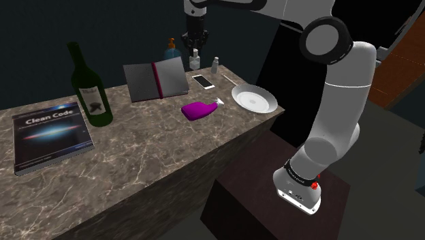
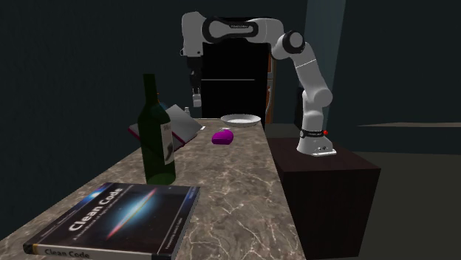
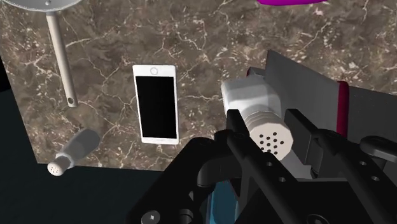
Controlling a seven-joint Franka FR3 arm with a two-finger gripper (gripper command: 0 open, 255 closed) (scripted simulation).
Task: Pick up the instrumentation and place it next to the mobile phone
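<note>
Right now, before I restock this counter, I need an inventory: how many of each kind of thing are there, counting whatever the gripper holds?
Books: 2
Bottles: 3
Shakers: 2, one held in the gripper
Phones: 1
Pans: 1
Total: 9
</note>
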